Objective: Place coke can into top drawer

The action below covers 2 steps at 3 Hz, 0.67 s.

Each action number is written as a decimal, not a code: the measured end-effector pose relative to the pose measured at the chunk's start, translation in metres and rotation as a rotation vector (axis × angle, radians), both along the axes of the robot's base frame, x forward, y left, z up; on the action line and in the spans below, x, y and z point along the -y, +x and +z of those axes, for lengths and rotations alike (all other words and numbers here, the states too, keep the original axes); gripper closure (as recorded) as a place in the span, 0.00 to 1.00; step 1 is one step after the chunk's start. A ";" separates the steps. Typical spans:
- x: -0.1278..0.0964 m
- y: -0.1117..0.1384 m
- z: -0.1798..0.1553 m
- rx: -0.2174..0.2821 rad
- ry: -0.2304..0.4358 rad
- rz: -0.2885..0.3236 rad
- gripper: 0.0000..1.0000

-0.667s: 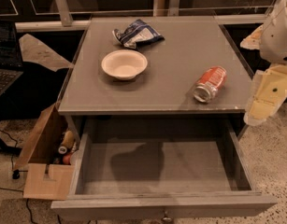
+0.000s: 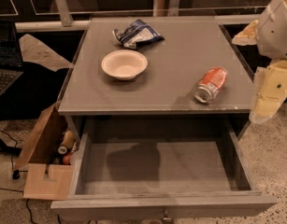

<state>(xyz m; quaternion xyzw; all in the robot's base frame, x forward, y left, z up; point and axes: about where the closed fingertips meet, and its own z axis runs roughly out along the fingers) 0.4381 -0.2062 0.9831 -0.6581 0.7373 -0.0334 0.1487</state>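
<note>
The coke can (image 2: pixel 210 84), red-orange with a silver end, lies on its side on the grey cabinet top (image 2: pixel 180 50) near its front right corner. The top drawer (image 2: pixel 161 169) is pulled open below, its flat grey bottom bare, with a small knob (image 2: pixel 166 216) on its front. My gripper (image 2: pixel 267 97) hangs at the right edge of the view, beside the cabinet's right side and to the right of the can, not touching it.
A white round bowl (image 2: pixel 124 64) and a blue-and-white snack bag (image 2: pixel 137 33) sit on the cabinet top further back. A brown cardboard box (image 2: pixel 42 157) with small items stands on the floor at the left. A laptop (image 2: pixel 5 55) is at the far left.
</note>
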 end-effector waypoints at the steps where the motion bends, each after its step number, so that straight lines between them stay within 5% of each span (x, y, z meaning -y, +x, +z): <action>1: -0.010 -0.004 0.004 -0.035 -0.048 0.210 0.00; 2: -0.016 0.007 0.008 -0.021 -0.050 0.405 0.00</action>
